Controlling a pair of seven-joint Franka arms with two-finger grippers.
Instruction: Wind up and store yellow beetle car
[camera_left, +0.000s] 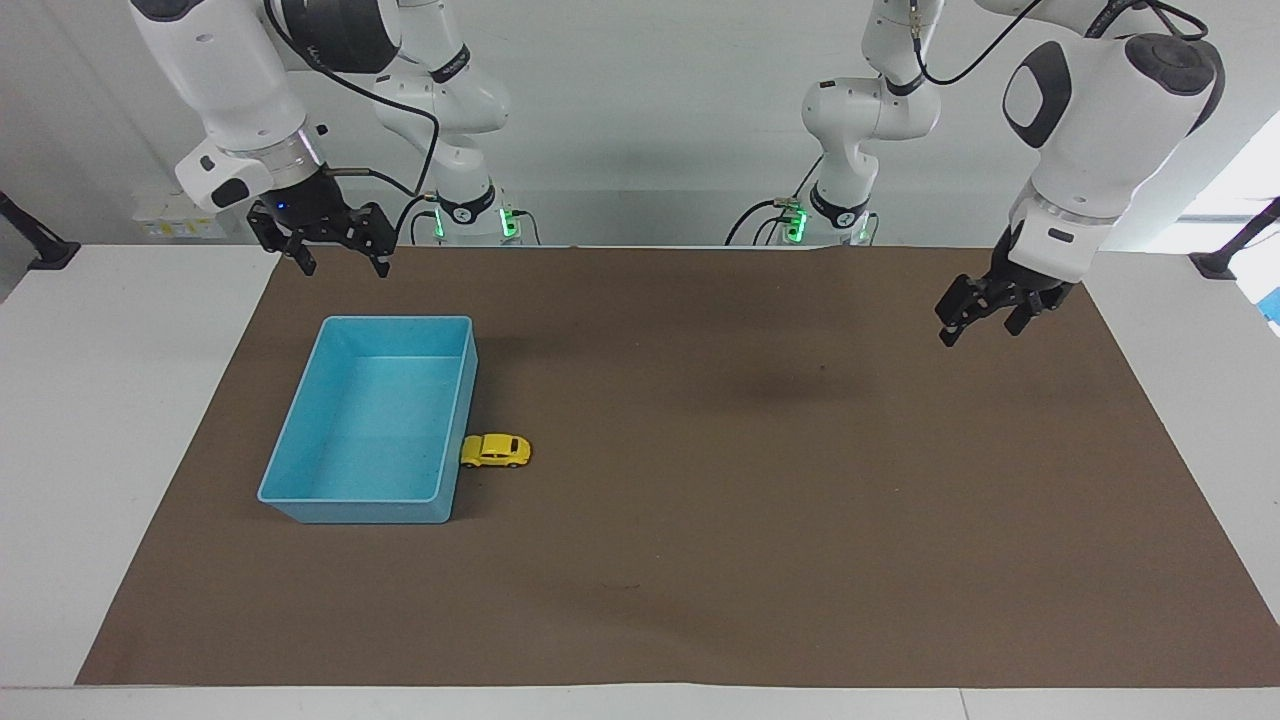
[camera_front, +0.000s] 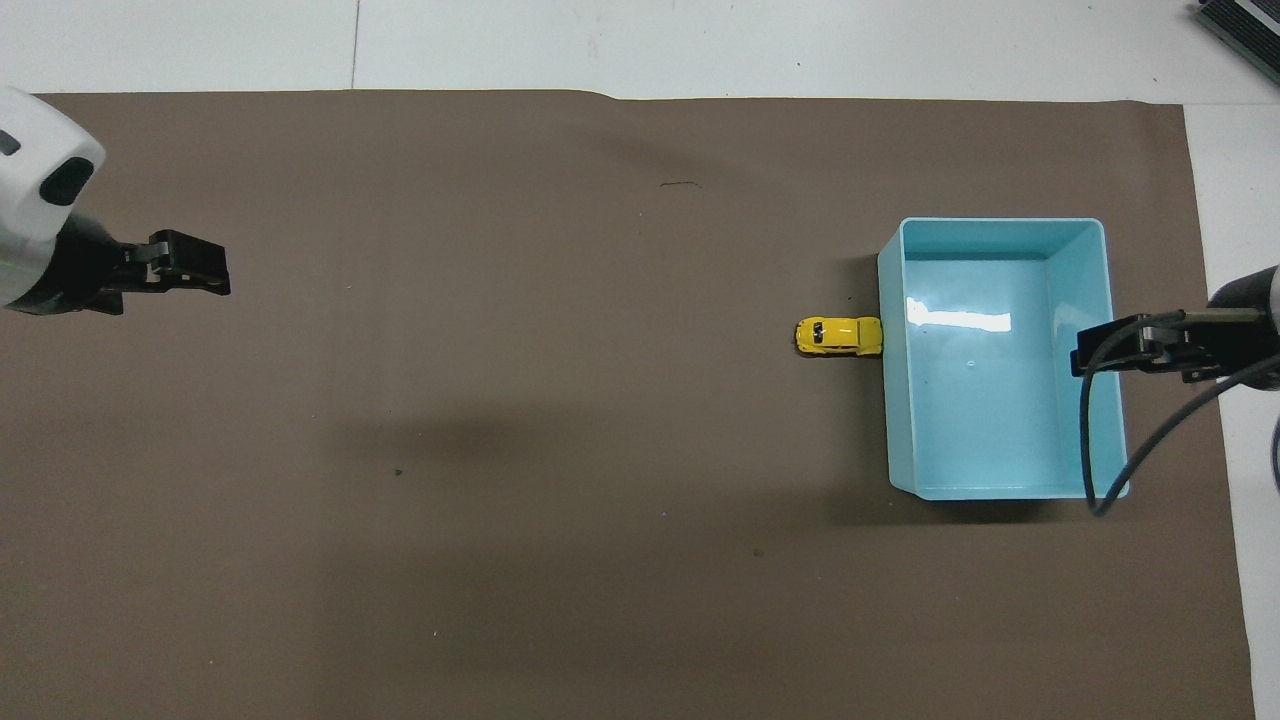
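Note:
The yellow beetle car (camera_left: 495, 451) (camera_front: 840, 337) stands on the brown mat, one end touching the long wall of the blue bin (camera_left: 398, 320) (camera_front: 1000, 222) that faces the left arm's end of the table. The bin has nothing in it. My right gripper (camera_left: 342, 262) (camera_front: 1095, 350) hangs high over the mat by the bin, open and holding nothing. My left gripper (camera_left: 978, 325) (camera_front: 200, 277) is raised over the mat at the left arm's end of the table, open and holding nothing. Neither gripper touches the car.
The brown mat (camera_left: 760, 500) (camera_front: 560, 430) covers most of the white table. A black cable (camera_front: 1090, 470) loops down from the right wrist over the bin's corner. Only the bin and the car stand on the mat.

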